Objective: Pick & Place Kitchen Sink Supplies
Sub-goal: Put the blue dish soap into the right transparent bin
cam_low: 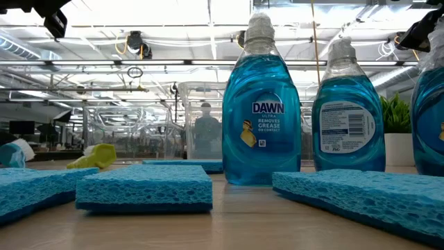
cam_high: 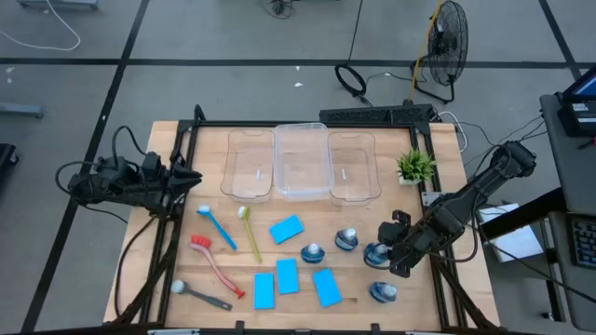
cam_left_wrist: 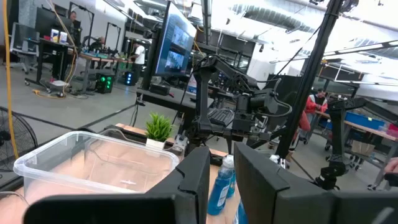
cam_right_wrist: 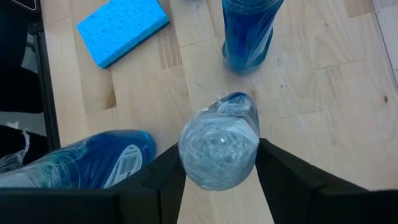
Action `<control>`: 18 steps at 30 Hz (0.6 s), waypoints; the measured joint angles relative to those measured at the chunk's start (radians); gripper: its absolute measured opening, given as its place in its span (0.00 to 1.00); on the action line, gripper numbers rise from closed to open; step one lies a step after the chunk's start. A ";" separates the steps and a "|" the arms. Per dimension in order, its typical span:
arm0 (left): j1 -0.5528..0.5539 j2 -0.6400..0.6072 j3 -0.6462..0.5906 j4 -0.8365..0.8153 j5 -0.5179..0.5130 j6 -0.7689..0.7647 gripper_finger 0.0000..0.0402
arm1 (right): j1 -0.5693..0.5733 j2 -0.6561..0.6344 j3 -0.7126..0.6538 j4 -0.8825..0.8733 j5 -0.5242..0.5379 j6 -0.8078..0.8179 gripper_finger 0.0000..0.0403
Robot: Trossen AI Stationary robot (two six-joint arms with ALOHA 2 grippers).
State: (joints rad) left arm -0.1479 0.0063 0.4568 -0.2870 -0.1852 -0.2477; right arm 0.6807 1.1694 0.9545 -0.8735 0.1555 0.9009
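Several blue-liquid bottles stand upright at the table's right: (cam_high: 313, 251), (cam_high: 346, 240), (cam_high: 383, 291) and one (cam_high: 375, 253) under my right gripper (cam_high: 386, 247). That gripper slants down, open, its fingers (cam_right_wrist: 163, 180) on either side of this bottle's pale cap (cam_right_wrist: 217, 149). I see no touch. Several blue sponges (cam_high: 287, 228), (cam_high: 287, 275) lie flat mid-table. A blue brush (cam_high: 216, 228), a yellow-green brush (cam_high: 250, 233), a red brush (cam_high: 216, 265) and a grey-black brush (cam_high: 200, 295) lie at the left. My left gripper (cam_high: 194, 177) waits at the left edge, open by a narrow gap (cam_left_wrist: 222, 168).
Three clear bins (cam_high: 247, 166), (cam_high: 303, 160), (cam_high: 352, 167) stand in a row at the far edge. A small green potted plant (cam_high: 415, 166) sits at the far right. Another bottle (cam_right_wrist: 81, 165) stands close beside my right gripper's finger.
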 joint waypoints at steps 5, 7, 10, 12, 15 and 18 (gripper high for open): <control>0.000 0.000 0.000 0.000 0.000 0.001 0.19 | 0.000 0.000 0.000 -0.001 0.001 -0.014 0.43; 0.000 0.000 0.000 0.000 0.000 0.001 0.19 | 0.000 0.000 -0.002 0.000 0.002 -0.013 0.43; 0.000 0.000 0.000 0.000 0.000 0.001 0.19 | 0.000 0.000 -0.016 0.007 0.006 -0.001 0.43; 0.000 0.000 0.000 0.000 0.000 0.001 0.19 | 0.000 -0.002 -0.028 0.013 0.005 0.001 0.43; 0.000 0.000 0.000 0.000 0.000 0.001 0.19 | 0.000 -0.002 -0.038 0.022 0.005 0.002 0.43; 0.000 0.000 0.000 0.000 0.000 0.001 0.19 | 0.000 -0.001 -0.039 0.029 0.005 0.002 0.43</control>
State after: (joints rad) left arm -0.1480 0.0061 0.4568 -0.2869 -0.1852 -0.2470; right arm 0.6807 1.1683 0.9159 -0.8444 0.1600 0.9031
